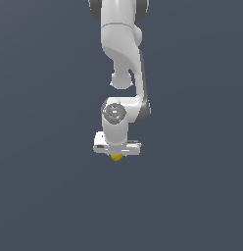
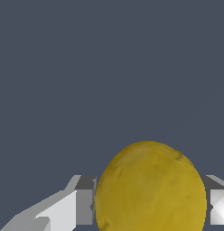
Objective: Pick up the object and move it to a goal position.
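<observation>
Jaws of the white gripper (image 1: 117,153) pinch a smooth, rounded yellow lemon-like object (image 2: 151,187), which could squirt free if jolted.

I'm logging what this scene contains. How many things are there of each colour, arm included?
Yellow: 1, the lemon-like object, between the fingers of the claw.
White: 1, the robot arm with its claw.
Total: 2.
</observation>
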`<state>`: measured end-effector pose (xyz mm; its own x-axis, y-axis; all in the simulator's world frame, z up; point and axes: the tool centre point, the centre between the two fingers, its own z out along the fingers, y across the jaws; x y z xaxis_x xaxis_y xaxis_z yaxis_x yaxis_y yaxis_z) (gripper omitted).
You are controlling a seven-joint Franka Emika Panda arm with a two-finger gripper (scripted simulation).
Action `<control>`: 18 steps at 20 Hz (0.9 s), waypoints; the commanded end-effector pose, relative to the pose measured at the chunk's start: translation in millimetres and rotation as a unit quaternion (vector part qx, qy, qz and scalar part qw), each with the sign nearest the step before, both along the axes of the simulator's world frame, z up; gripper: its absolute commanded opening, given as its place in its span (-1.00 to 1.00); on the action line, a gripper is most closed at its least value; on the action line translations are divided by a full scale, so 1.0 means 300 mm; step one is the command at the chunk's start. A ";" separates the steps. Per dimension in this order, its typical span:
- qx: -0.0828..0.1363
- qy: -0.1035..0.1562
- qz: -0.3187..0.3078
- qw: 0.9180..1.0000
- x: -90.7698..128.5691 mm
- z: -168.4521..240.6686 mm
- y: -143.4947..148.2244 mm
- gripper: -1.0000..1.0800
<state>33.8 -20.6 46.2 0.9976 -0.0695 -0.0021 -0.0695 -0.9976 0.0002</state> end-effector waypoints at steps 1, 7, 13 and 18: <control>0.000 -0.001 0.000 1.000 -0.014 0.038 0.030 -1.00; 0.000 -0.001 0.000 1.000 -0.073 0.167 0.135 -1.00; -0.001 -0.001 0.001 1.000 -0.154 0.347 0.280 -1.00; -0.001 -0.001 0.001 1.000 -0.222 0.505 0.407 -1.00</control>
